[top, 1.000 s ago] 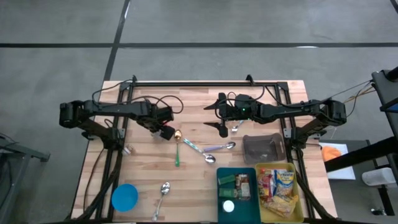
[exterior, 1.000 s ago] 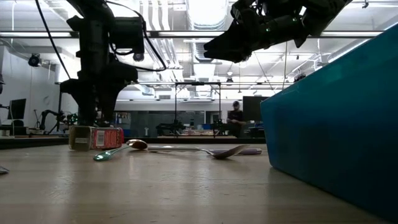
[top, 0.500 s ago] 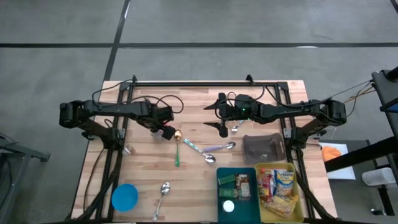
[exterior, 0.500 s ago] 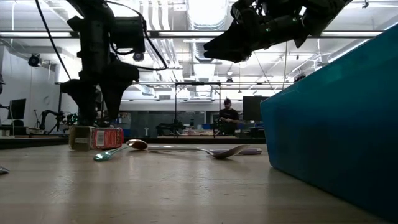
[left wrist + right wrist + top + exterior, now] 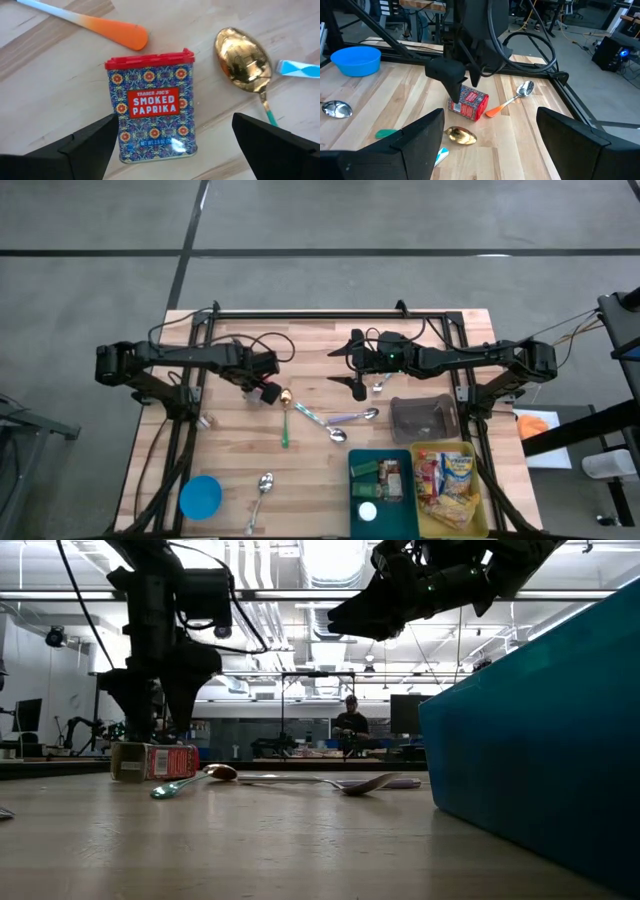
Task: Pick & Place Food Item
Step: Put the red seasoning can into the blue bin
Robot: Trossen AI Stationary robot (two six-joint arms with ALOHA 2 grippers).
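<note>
On the table the left pincer stands above a tin lying flat, its fingers spread apart on either side without touching it. The red-lidded tin reads "TRADER JOE'S SMOKED PAPRIKA". Just beside it lie an orange-handled spoon and a gold spoon. Farther right, the right pincer hangs open, holding nothing.
</note>
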